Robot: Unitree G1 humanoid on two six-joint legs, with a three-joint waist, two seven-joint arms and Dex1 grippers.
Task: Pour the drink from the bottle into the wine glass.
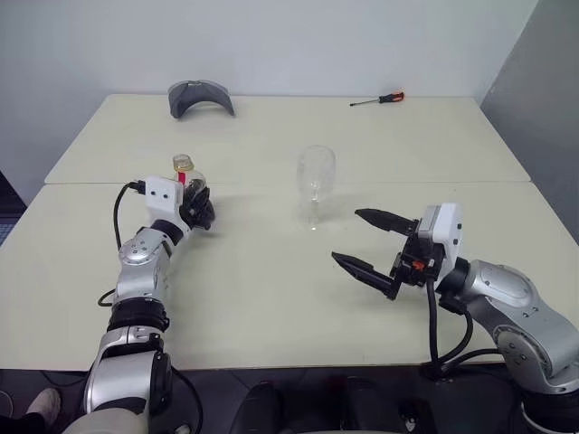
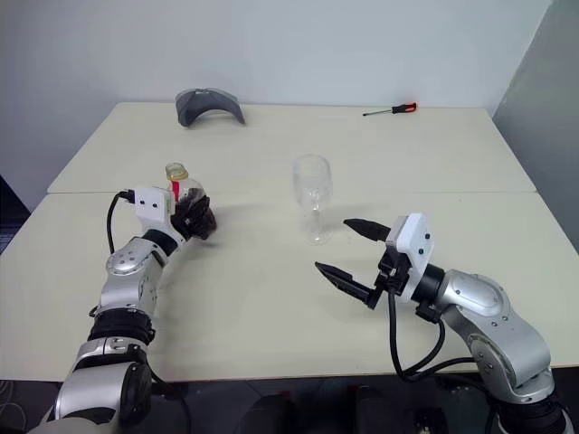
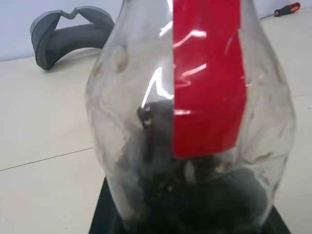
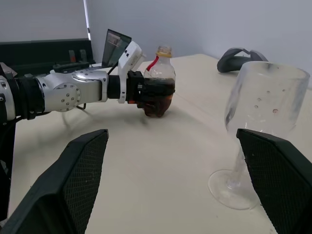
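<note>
left gripper (image 4: pixel 146 95) clamped on upright bottle (image 4: pixel 159 83) | right gripper (image 1: pixel 366 241) spread wide, empty, near glass (image 1: pixel 315 185) | table (image 1: pixel 271 298)

Two cream tables (image 1: pixel 271 298) pushed tog. against pale wall (image 1: pixel 271 45).

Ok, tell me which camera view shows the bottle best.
The right wrist view: the bottle stands whole in side profile, open neck, red strip and dark drink visible, with the left gripper shut on it. The left wrist view is so close that the neck is cut off. In the eye views the gripper hides its lower body.
</note>
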